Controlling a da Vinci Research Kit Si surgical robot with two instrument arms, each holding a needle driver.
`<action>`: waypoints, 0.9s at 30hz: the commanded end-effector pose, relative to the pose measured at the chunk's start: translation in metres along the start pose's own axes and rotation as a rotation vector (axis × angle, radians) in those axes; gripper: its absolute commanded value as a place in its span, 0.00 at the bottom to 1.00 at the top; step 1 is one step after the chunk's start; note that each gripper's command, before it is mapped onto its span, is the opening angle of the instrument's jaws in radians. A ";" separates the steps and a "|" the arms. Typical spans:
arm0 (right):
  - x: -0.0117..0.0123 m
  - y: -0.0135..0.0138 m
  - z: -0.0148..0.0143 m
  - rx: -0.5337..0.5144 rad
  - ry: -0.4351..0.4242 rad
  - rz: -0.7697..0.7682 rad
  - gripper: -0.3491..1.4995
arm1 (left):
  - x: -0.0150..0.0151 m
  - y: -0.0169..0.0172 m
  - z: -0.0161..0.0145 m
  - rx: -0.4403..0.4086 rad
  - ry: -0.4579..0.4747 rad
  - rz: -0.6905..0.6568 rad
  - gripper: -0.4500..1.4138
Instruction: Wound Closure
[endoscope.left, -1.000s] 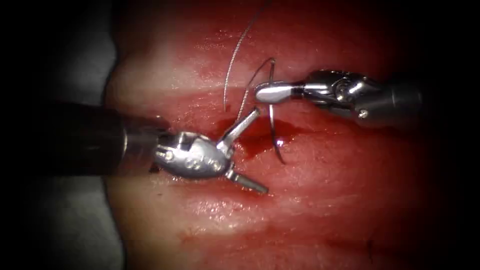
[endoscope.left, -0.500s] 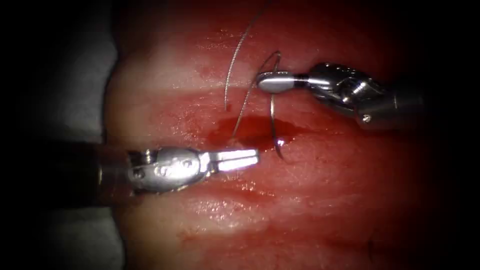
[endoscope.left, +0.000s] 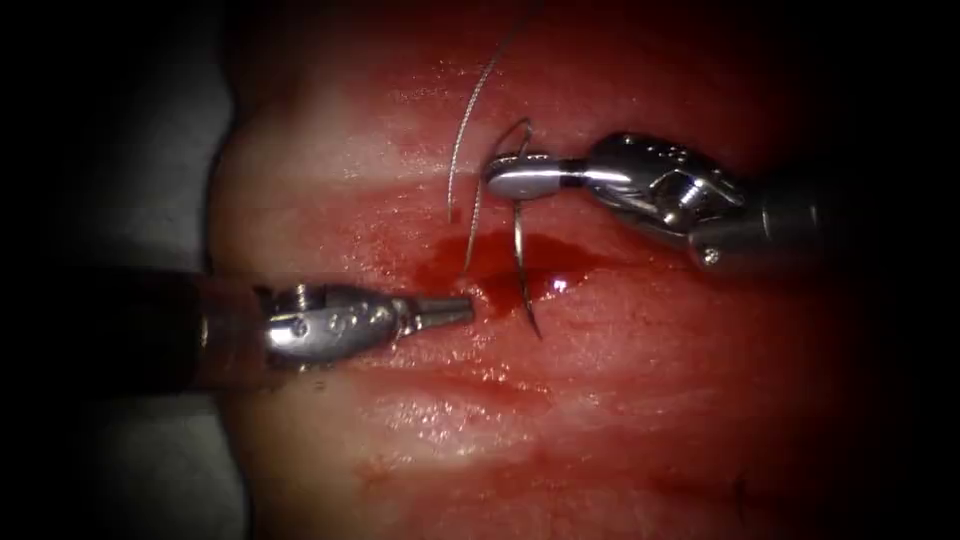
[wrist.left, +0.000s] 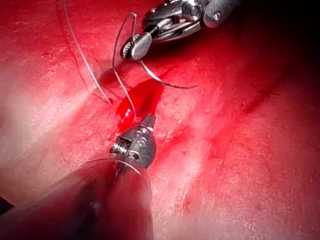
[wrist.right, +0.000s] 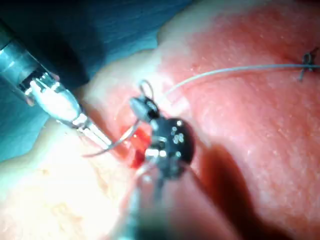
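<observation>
Here my right steel needle driver (endoscope.left: 520, 177) clamps the thin curved needle (endoscope.left: 522, 262) near its tail above the pooled red fluid (endoscope.left: 500, 262); my left driver (endoscope.left: 445, 310) waits closed, empty; I'd keep that grip firm.

The thin pale thread (endoscope.left: 470, 110) runs off the endoscope picture's upper edge, its far end unseen. The curved steel needle (endoscope.left: 521, 262) has its tail end sticking out above the right tool (endoscope.left: 500, 177) fingers.

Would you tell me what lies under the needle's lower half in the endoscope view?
Under the needle, held near its upper end by the right tool, lies a pool of red fluid on the tissue. The fluid covers the cut beneath.
</observation>
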 end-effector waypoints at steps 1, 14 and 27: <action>-0.0010 -0.0001 0.0007 0.004 -0.001 -0.003 0.00 | -0.0005 0.0007 0.0008 0.014 -0.021 -0.011 0.22; -0.0009 -0.0001 0.0007 0.003 -0.001 -0.026 0.00 | -0.0026 0.0013 0.0035 0.016 -0.250 0.057 0.19; -0.0008 -0.0001 0.0007 0.000 0.000 -0.067 0.00 | -0.0024 -0.0006 0.0051 0.022 -0.277 0.058 0.28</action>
